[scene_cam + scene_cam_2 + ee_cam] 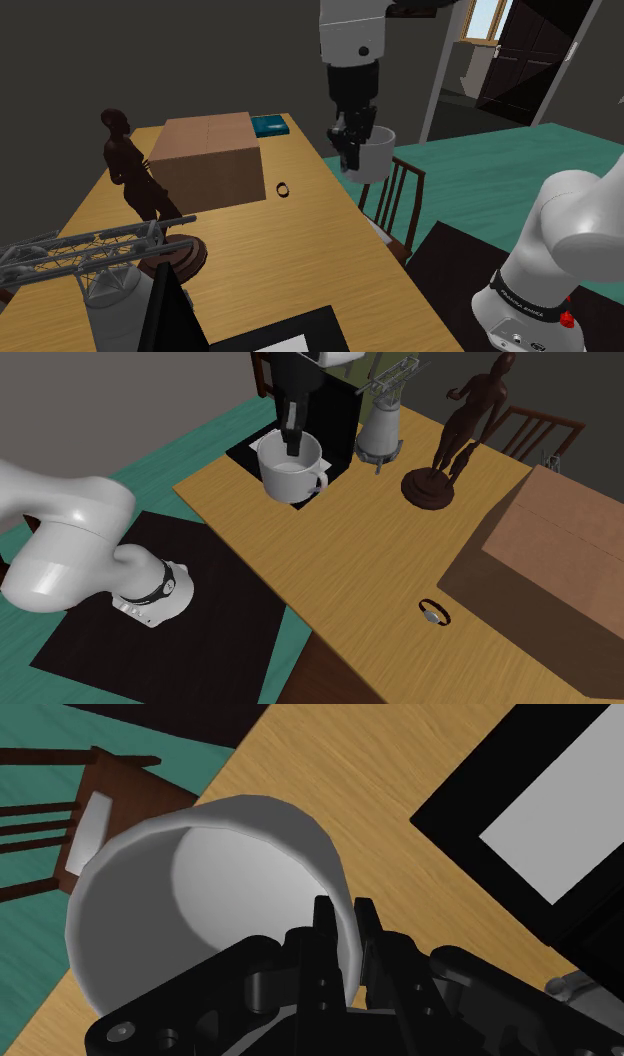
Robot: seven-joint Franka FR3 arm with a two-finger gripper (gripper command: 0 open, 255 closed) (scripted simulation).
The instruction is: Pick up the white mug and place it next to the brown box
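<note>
I am gripping the round white mug [372,155] with the black two-finger tool [350,143], which is pinching its wall with one finger inside. That is keeping it hanging above the yellow wood-grain desk [300,260], well apart from the brown rectangular box [210,155].

Looks like a lived-in room of a house: furnished with a long light wooden dining table [300,260] and a dark slat-backed wooden chair [395,195] beside it, floored in teal [500,170], decorated with a dark brown human statuette [130,165], opening past a dark panelled door [540,50] toward a bright window [485,15].
</note>
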